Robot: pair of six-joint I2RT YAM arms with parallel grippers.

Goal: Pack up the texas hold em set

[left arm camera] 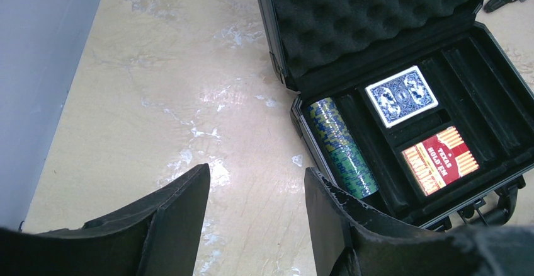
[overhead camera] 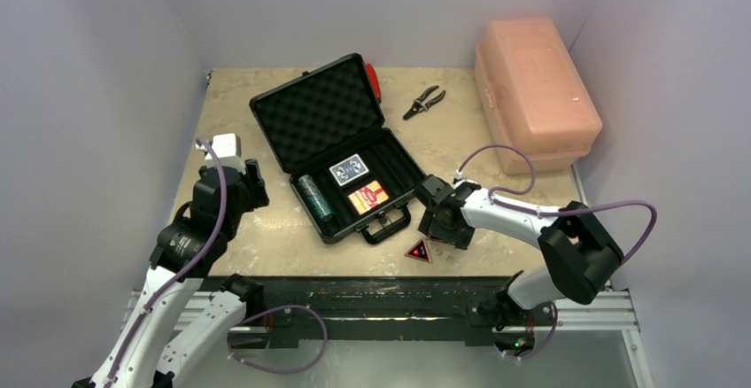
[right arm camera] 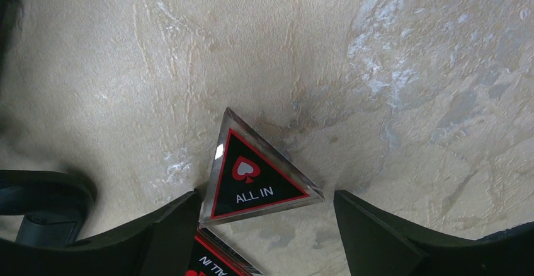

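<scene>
The black briefcase (overhead camera: 297, 109) lies open mid-table with its foam lid up. In its tray are a blue deck (left arm camera: 401, 95), an orange-red deck (left arm camera: 439, 159) and one teal chip roll (left arm camera: 342, 147). A red-black "ALL IN" triangle (right arm camera: 255, 178) lies flat on the table in front of the case. My right gripper (right arm camera: 263, 195) stands open around it, the left finger at its corner and the right finger clear of it. A second triangle (right arm camera: 214, 262) peeks out beside the left finger. My left gripper (left arm camera: 257, 169) hangs open over bare table, left of the case, holding nothing.
A large pink plastic box (overhead camera: 534, 91) stands at the back right. Black pliers (overhead camera: 425, 102) and a red-handled tool (overhead camera: 374, 81) lie behind the case. The case handle (overhead camera: 387, 226) points toward the near table edge, close to my right gripper (overhead camera: 428, 236).
</scene>
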